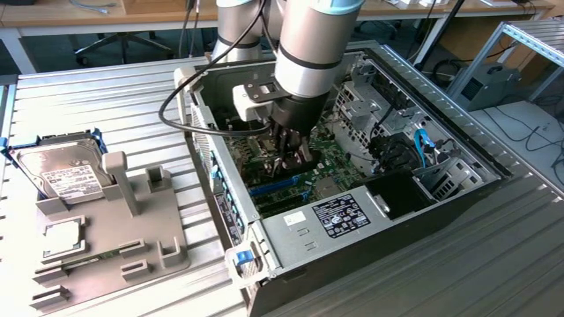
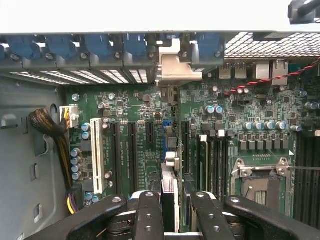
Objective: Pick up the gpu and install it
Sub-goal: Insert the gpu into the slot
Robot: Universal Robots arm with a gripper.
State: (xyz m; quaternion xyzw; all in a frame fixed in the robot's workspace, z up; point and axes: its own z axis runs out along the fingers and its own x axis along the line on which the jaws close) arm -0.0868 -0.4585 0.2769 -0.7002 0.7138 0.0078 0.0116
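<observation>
The gpu point(image 2: 170, 187) shows edge-on in the wrist view, a thin dark card standing upright over the green motherboard point(image 2: 135, 107). Its silver bracket point(image 2: 173, 64) reaches the row of rear slot openings. My gripper point(image 2: 177, 220) is shut on the card, with one black finger point(image 2: 148, 215) on each side of it. In the exterior view my gripper point(image 1: 294, 150) is down inside the open computer case point(image 1: 458, 142), above the blue expansion slots point(image 1: 275, 187). Whether the card's edge is seated in a slot I cannot tell.
On the exterior view's left a grey fixture point(image 1: 105, 231) carries a silver hard drive point(image 1: 57, 170) with a white label. The power supply point(image 1: 339, 214) sits at the case's near end. Blue slot latches point(image 2: 100, 47) line the rear wall. A cable bundle point(image 2: 50, 127) lies beside the board.
</observation>
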